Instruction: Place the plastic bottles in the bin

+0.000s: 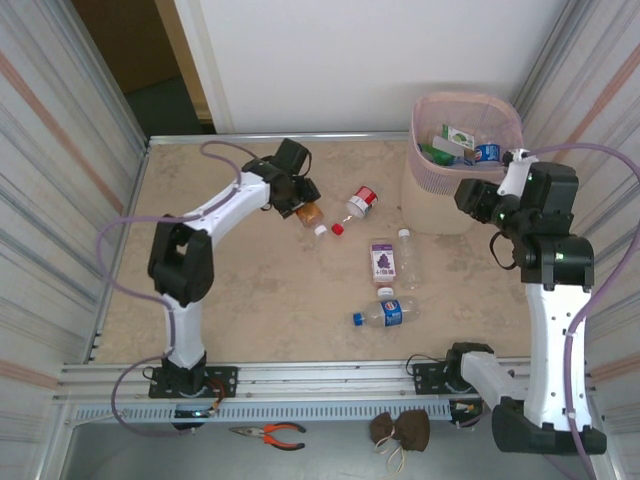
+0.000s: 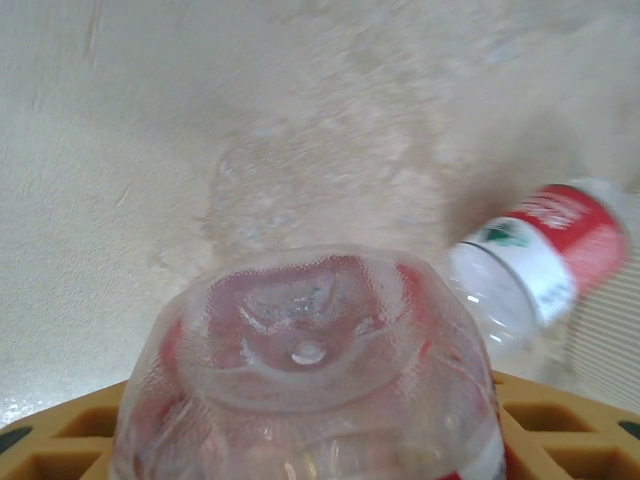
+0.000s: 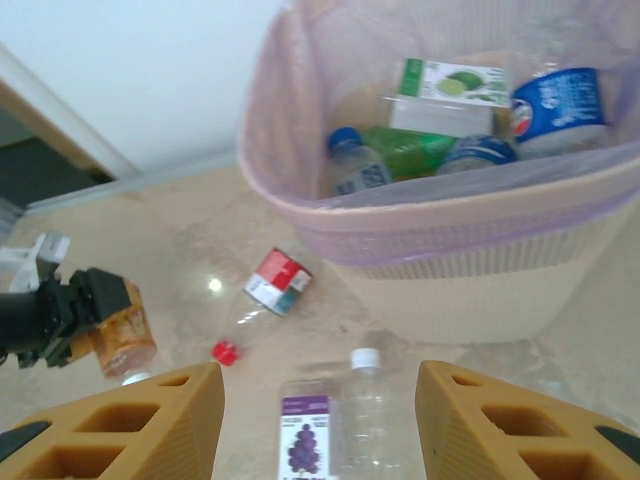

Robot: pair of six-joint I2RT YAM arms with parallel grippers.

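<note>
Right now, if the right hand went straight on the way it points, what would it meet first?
Probably the clear white-capped bottle lying on the table before the bin; depth is unclear.

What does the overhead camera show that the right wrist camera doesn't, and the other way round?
Overhead, but not from the wrist: a blue-capped bottle lying near the front of the table, and pliers in front of the table. From the wrist, but not overhead: the right gripper up close, its orange fingers open with nothing between them. Both: the bin with bottles inside, the red-labelled bottle, the purple-labelled bottle, the white-capped bottle, and the left gripper holding an orange-brown bottle.
</note>
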